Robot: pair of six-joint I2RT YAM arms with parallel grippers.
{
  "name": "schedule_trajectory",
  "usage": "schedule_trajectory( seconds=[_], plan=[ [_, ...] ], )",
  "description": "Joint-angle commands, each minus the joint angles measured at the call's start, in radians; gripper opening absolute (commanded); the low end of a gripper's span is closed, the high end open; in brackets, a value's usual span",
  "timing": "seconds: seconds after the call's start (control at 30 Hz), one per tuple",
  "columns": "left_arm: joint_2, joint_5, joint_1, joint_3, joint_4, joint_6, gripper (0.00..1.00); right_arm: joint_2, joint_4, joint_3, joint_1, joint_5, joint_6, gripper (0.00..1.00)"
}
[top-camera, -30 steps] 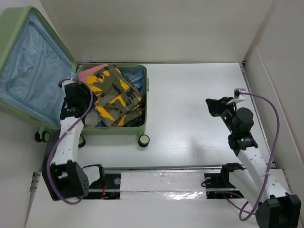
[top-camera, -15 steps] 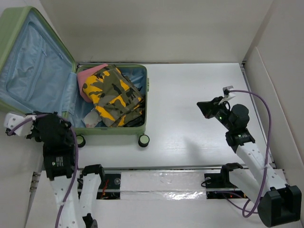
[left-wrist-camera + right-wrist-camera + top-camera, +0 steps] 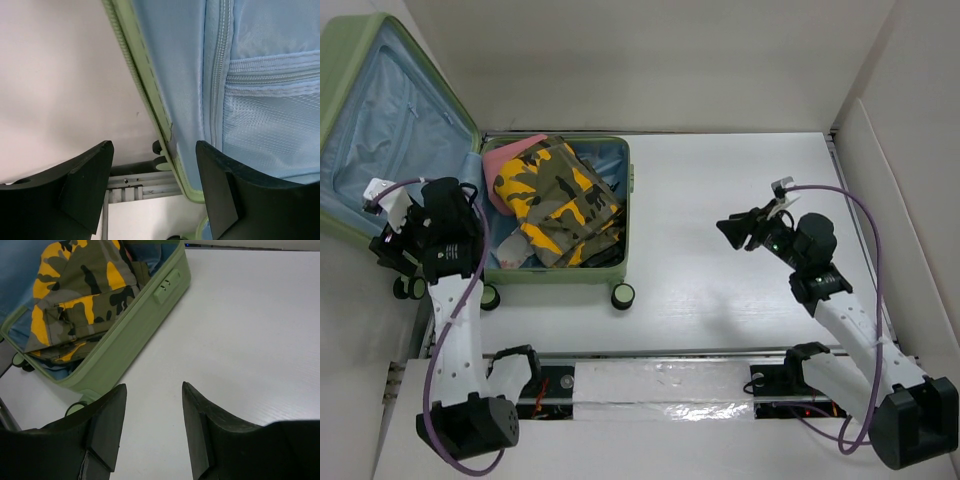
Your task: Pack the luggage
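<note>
1. At the left end of the table lies the luggage (image 3: pixel 625 190), open. Its base sits flat and holds a camouflage garment (image 3: pixel 555 200) over a pink item (image 3: pixel 500 165). Its lid (image 3: pixel 380 120) leans back to the left with the blue lining facing up.
2. The left gripper (image 3: pixel 154 150) is spread wide and empty at the lid's lower outer edge. In the wrist view the green rim (image 3: pixel 145 85) runs lengthwise between the two fingers, and neither finger visibly touches it.
3. The right gripper (image 3: pixel 732 231), part open and also empty, hovers over bare table well apart from the luggage and points toward it.
4. Judged from this, closing calls for swinging the lid rightward over the base. The left arm is far nearer, and its jaws are still short of the rim.
</note>
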Motion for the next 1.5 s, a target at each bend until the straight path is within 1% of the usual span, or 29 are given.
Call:
schedule_trajectory(
  seconds=[0.0, 0.03, 0.07, 0.1, 0.17, 0.2, 0.23, 0.3, 0.5, 0.53, 0.57, 0.6, 0.63, 0.7, 0.73, 0.83, 0.87, 0.9, 0.93, 0.97, 1.03, 1.07, 1.1, 1.17, 1.23, 1.3, 1.33, 1.37, 1.47],
  plan=[
    [0.022, 0.011, 0.029, -0.028, 0.06, 0.03, 0.63, -0.019, -0.009, 0.06, 0.017, -0.006, -0.041, 0.54],
    [0.031, 0.031, 0.082, -0.031, 0.059, 0.021, 0.64, -0.027, -0.013, 0.059, 0.017, -0.001, -0.043, 0.54],
    [0.042, 0.066, 0.103, -0.01, 0.022, -0.016, 0.64, -0.042, -0.008, 0.056, 0.031, 0.014, -0.043, 0.54],
    [0.053, 0.096, 0.116, -0.001, 0.025, -0.036, 0.63, -0.044, -0.005, 0.05, 0.043, 0.022, -0.044, 0.54],
    [0.123, 0.091, 0.129, 0.053, -0.006, -0.05, 0.62, -0.042, 0.003, 0.047, 0.043, 0.028, -0.037, 0.53],
    [0.151, 0.138, 0.161, 0.083, -0.024, -0.052, 0.62, -0.039, 0.003, 0.05, 0.052, 0.022, -0.04, 0.53],
    [0.175, 0.15, 0.173, 0.116, -0.067, -0.108, 0.62, -0.036, 0.004, 0.051, 0.052, 0.014, -0.041, 0.53],
    [0.206, 0.167, 0.193, 0.159, -0.078, -0.108, 0.6, -0.021, 0.01, 0.053, 0.061, 0.003, -0.046, 0.52],
    [0.218, 0.172, 0.193, 0.169, -0.044, -0.084, 0.32, 0.011, 0.01, 0.06, 0.08, 0.023, -0.052, 0.51],
    [0.224, 0.176, 0.193, 0.182, -0.053, -0.088, 0.24, 0.014, 0.01, 0.06, 0.08, 0.025, -0.052, 0.51],
    [0.228, 0.195, 0.193, 0.194, -0.061, -0.09, 0.07, 0.014, 0.006, 0.063, 0.08, 0.034, -0.052, 0.51],
    [0.225, 0.227, 0.193, 0.197, -0.067, -0.094, 0.0, 0.014, 0.006, 0.062, 0.08, 0.037, -0.052, 0.51],
    [0.214, 0.22, 0.151, 0.19, -0.066, -0.091, 0.0, 0.014, 0.006, 0.06, 0.08, 0.045, -0.052, 0.51],
    [0.16, 0.215, 0.077, 0.128, -0.009, -0.043, 0.0, 0.018, 0.006, 0.06, 0.089, 0.054, -0.05, 0.51],
    [0.137, 0.197, -0.022, 0.105, 0.008, -0.027, 0.0, 0.024, 0.006, 0.06, 0.089, 0.057, -0.05, 0.51],
    [0.032, 0.128, -0.193, 0.004, 0.04, -0.013, 0.0, 0.05, 0.009, 0.066, 0.089, 0.057, -0.05, 0.5],
    [-0.029, 0.129, -0.292, -0.039, 0.02, -0.012, 0.0, 0.066, 0.012, 0.066, 0.089, 0.06, -0.052, 0.5],
    [-0.06, 0.1, -0.332, -0.071, 0.023, -0.001, 0.0, 0.073, 0.012, 0.069, 0.089, 0.063, -0.05, 0.5],
    [-0.094, 0.11, -0.36, -0.093, 0.01, -0.006, 0.0, 0.079, 0.01, 0.07, 0.089, 0.066, -0.052, 0.5],
    [-0.166, 0.136, -0.38, -0.132, 0.009, 0.022, 0.0, 0.085, 0.01, 0.07, 0.089, 0.072, -0.053, 0.5],
    [-0.249, 0.279, -0.38, -0.162, 0.014, 0.04, 0.0, 0.102, 0.013, 0.068, 0.098, 0.083, -0.056, 0.51],
    [-0.333, 0.363, -0.38, -0.188, 0.05, 0.098, 0.0, 0.108, 0.024, 0.066, 0.098, 0.094, -0.055, 0.51],
    [-0.363, 0.534, -0.38, -0.199, 0.068, 0.132, 0.0, 0.129, 0.03, 0.066, 0.098, 0.098, -0.05, 0.51],
    [-0.377, 0.769, -0.38, -0.194, 0.083, 0.216, 0.0, 0.155, 0.035, 0.076, 0.109, 0.094, -0.047, 0.51],
    [-0.337, 0.971, -0.38, -0.17, 0.053, 0.212, 0.0, 0.186, 0.033, 0.082, 0.109, 0.083, -0.05, 0.51],
    [-0.294, 1.038, -0.38, -0.177, 0.069, 0.231, 0.0, 0.192, 0.032, 0.083, 0.109, 0.088, -0.05, 0.51],
    [-0.28, 1.108, -0.38, -0.18, 0.077, 0.235, 0.0, 0.192, 0.033, 0.082, 0.109, 0.091, -0.049, 0.51],
    [-0.247, 1.147, -0.38, -0.173, 0.081, 0.24, 0.0, 0.185, 0.038, 0.079, 0.109, 0.094, -0.046, 0.51],
    [-0.184, 1.224, -0.38, -0.157, 0.078, 0.244, 0.0, 0.176, 0.035, 0.076, 0.118, 0.103, -0.047, 0.53]
  ],
)
